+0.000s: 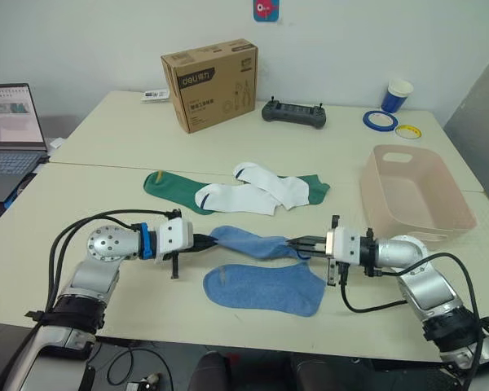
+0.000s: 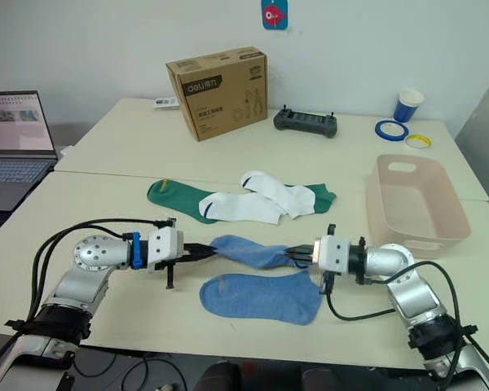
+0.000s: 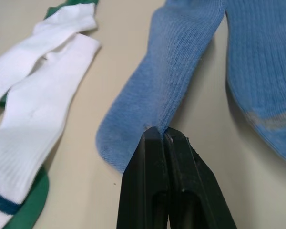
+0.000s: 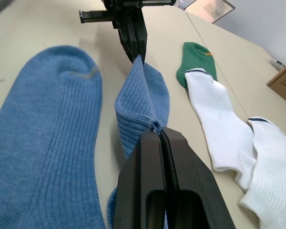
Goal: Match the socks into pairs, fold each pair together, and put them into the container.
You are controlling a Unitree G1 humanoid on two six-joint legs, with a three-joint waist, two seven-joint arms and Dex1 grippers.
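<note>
Socks were the whole story on the desk (image 1: 106,163). One light blue sock (image 1: 253,243) was stretched between the two arms, its long axis running straight from tool to tool, lifted into a ridge along the top. The left tool (image 1: 204,240) was pinched tight on one end of it, the right tool (image 1: 300,241) pinched tight on the other, fingers pressed together on the cloth in both wrist views.

Its partner, the second blue sock (image 1: 265,287), lay flat just nearer the robot than the held one, roughly parallel and almost touching it. That was the relation to watch: by my reading, the held sock only needed to travel sideways, toward the robot, to land on its mate, and both arms were equally close.

Beyond the held sock, the two white socks (image 1: 253,194) sprawled across the dark green socks (image 1: 167,186), which poked out at either end beneath them; those pairs looked unsorted.

The pink container (image 1: 416,195) sat to the right of the held sock, near the right arm, nothing in it.

Farther back from the held sock stood a cardboard box (image 1: 212,85), a black controller (image 1: 293,112), a blue cup (image 1: 398,95), tape rolls (image 1: 381,120), and a laptop (image 1: 12,134) off left, white wall behind.
</note>
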